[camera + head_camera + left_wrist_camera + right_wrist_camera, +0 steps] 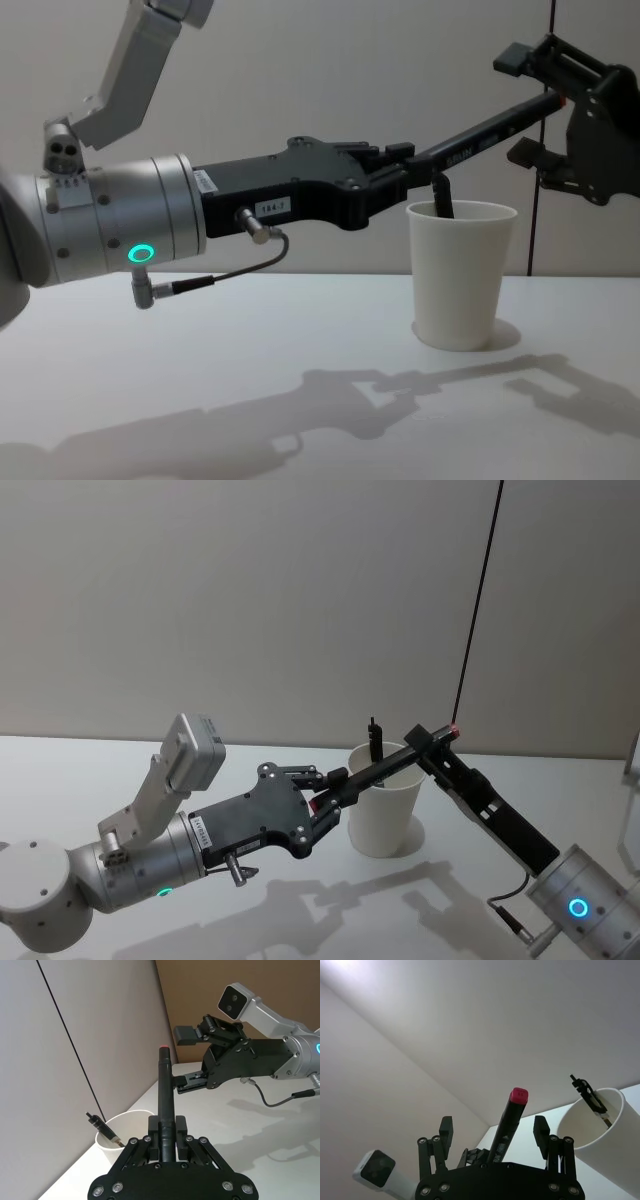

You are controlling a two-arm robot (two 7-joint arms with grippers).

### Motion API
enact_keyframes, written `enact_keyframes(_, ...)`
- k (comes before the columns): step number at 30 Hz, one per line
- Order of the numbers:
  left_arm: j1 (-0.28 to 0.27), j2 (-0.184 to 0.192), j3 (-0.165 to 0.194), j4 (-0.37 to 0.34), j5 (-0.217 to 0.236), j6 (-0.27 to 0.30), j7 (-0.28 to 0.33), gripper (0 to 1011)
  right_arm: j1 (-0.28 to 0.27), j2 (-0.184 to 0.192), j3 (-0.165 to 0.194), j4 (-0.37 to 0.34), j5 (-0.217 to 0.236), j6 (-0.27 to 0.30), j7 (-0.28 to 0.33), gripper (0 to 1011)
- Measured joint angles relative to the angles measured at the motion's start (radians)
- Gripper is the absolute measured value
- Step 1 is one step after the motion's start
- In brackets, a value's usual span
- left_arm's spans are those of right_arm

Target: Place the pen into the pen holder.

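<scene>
Holding black marker pen (392, 764) in left gripper (335, 785), jaws clamped on its rear barrel. Slanting marker pen up across and above the rim of the white paper-cup pen holder (385, 818), none of it inside. Straddling the red tip with right gripper (430, 748), jaws wide, gaps on both sides. Standing pen holder on the bench (100, 780), second black pen (374, 740) leaning inside against the rim.

Pens x2 (490, 128) (440, 197), pen holder x1 (462, 275), grippers x2 (405, 168) (537, 102)
</scene>
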State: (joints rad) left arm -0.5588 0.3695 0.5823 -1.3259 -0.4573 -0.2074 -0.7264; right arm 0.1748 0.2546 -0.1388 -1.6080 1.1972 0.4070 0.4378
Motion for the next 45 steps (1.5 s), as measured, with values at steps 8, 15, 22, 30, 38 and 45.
enact_keyframes(8, 0.000, 0.000, 0.000, 0.000, 0.000, 0.000, 0.000, 197, 0.002, -0.006, -0.007, -0.001, 0.000, -0.015, -0.022, 1001)
enact_keyframes(15, 0.000, 0.000, 0.000, 0.000, 0.000, 0.000, 0.000, 199, 0.005, -0.008, -0.012, -0.001, 0.000, -0.021, -0.033, 978)
enact_keyframes(22, 0.000, 0.000, 0.000, 0.000, 0.000, 0.000, 0.000, 197, 0.006, -0.008, -0.015, -0.001, 0.000, -0.024, -0.038, 809)
enact_keyframes(30, 0.000, 0.000, 0.000, 0.000, 0.000, 0.000, 0.000, 197, 0.007, -0.009, -0.017, -0.001, 0.000, -0.026, -0.042, 555)
enact_keyframes(38, 0.000, 0.000, 0.000, 0.000, 0.000, 0.000, 0.000, 197, 0.007, -0.009, -0.018, -0.001, 0.000, -0.027, -0.044, 296)
enact_keyframes(45, 0.000, 0.000, 0.000, 0.000, 0.000, 0.000, 0.000, 197, 0.008, -0.010, -0.019, -0.001, 0.000, -0.028, -0.044, 195)
